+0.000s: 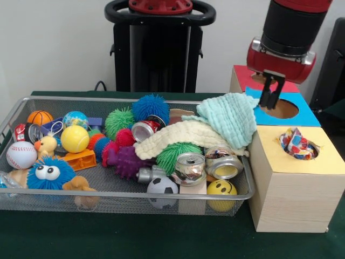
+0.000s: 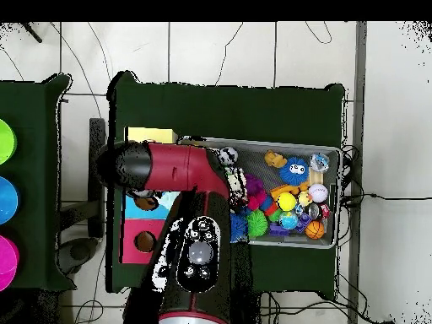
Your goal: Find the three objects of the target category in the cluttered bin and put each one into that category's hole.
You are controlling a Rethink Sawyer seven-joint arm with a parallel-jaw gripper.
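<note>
The wire mesh bin (image 1: 108, 100) fills the left and middle of the front view, piled with toys. One white cloth with coloured dots (image 1: 298, 143) sits bunched in the hole of the yellow-faced box (image 1: 294, 186), right of the bin. No other dotted cloth shows in the bin. My gripper (image 1: 270, 103) hangs above the blue-faced box's hole (image 1: 283, 109), behind the yellow box. It is empty, its fingers fully closed. In the overhead view my arm (image 2: 181, 169) hides the gripper; the bin (image 2: 339, 194) and yellow box (image 2: 152, 135) show.
A mint-green knit cloth (image 1: 229, 116) and a cream knit cloth (image 1: 183, 135) drape over the bin's right end. Spiky balls, crushed cans (image 1: 188, 164), a baseball (image 1: 21, 155) and other balls fill the bin. The red-faced box (image 1: 245, 78) stands behind the blue one.
</note>
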